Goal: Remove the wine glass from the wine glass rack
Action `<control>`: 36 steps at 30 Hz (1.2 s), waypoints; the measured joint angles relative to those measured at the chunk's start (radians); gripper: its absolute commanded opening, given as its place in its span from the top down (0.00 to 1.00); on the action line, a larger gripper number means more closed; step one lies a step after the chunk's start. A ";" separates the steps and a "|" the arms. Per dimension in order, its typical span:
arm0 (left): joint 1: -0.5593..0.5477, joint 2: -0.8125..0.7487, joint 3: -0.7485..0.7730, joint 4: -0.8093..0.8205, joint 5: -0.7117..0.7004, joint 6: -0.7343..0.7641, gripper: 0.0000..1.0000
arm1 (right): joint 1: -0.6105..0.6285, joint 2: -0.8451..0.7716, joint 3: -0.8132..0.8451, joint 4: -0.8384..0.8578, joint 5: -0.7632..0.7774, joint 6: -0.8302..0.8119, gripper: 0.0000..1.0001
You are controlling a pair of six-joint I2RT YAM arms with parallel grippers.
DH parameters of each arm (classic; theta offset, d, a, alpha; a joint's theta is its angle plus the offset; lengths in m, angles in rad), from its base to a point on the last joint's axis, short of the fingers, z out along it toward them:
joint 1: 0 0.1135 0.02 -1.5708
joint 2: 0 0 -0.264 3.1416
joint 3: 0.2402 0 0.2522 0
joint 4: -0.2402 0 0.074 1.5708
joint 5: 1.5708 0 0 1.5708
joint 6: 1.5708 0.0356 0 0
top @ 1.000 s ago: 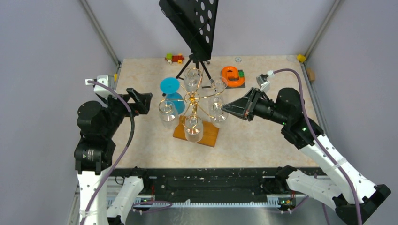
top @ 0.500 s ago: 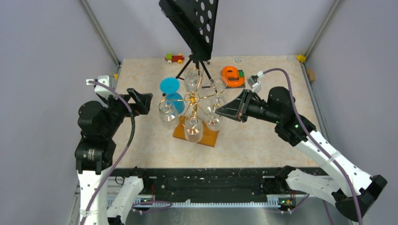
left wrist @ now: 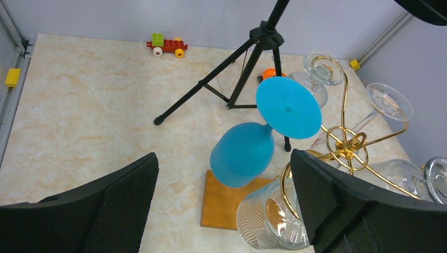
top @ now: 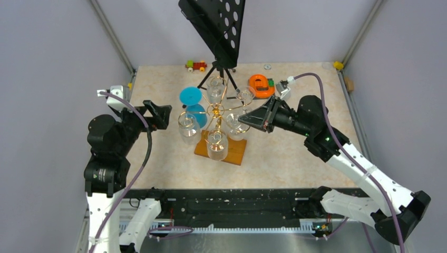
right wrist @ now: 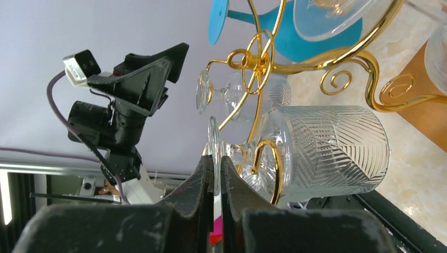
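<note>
The wine glass rack (top: 215,110) is a gold wire tree on an orange-brown wooden base (top: 235,153). Several clear glasses and one blue glass (top: 192,105) hang upside down from its arms. My right gripper (top: 243,119) is shut on the thin round foot of a clear ribbed wine glass (top: 233,127) on the rack's right side. In the right wrist view the gripper (right wrist: 213,158) pinches that foot, and a gold curl (right wrist: 270,158) loops round the stem beside the bowl (right wrist: 327,147). My left gripper (top: 161,113) stands open left of the rack, holding nothing, with the blue glass (left wrist: 248,158) ahead of it.
A black perforated music stand (top: 216,26) on a tripod (left wrist: 248,58) stands behind the rack. An orange object (top: 259,84) lies at the back right, a small toy car (top: 196,65) at the back edge, and a yellow block (top: 338,65) in the far right corner.
My right gripper has moved left toward the rack's centre, carrying the clear wine glass by its foot. The left arm has not moved.
</note>
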 measured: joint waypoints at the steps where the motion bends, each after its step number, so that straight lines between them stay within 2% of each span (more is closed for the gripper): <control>1: -0.003 0.000 0.000 0.000 -0.003 0.002 0.01 | 0.000 0.008 0.000 0.009 0.006 0.000 1.00; 11: -0.016 0.000 0.000 0.000 -0.018 0.018 0.01 | 0.000 0.045 0.000 0.026 0.089 -0.006 1.00; 23: -0.016 0.013 0.004 -0.002 -0.024 0.024 0.01 | 0.000 0.025 0.017 -0.004 0.260 -0.026 1.00; 31: -0.016 -0.005 0.005 0.008 0.104 0.051 0.01 | 0.000 -0.050 0.020 -0.090 0.353 -0.021 1.00; 36: -0.016 -0.001 0.023 0.035 0.235 0.039 0.03 | 0.000 -0.109 0.020 -0.149 0.385 -0.007 1.00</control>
